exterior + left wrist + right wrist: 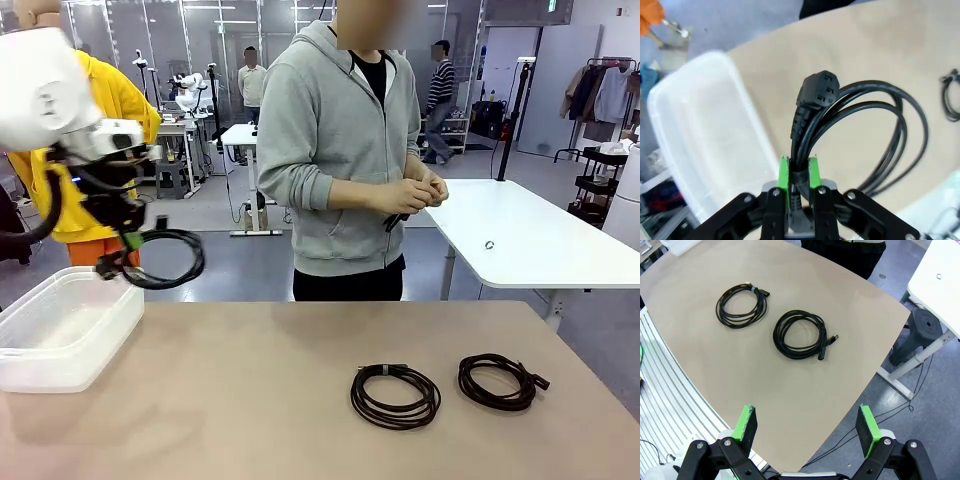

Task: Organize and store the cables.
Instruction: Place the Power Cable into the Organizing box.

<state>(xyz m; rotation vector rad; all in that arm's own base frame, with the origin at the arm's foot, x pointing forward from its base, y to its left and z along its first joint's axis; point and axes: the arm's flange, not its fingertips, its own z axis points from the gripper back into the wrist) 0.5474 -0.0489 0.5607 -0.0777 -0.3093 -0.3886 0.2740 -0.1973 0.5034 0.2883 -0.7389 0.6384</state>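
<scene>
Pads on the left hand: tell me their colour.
Green, seen best in the left wrist view: the pads of the left hand pinch a black cable.

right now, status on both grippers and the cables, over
Left gripper shut on coiled power cable, in the air beside clear bin. Right gripper open over table. Two coiled cables lie on table. Person's hands work another cord; bin path looks free.

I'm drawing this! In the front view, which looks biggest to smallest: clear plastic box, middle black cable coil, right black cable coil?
1. Clear plastic box
2. Middle black cable coil and right black cable coil: nearly alike, so unranked.
</scene>
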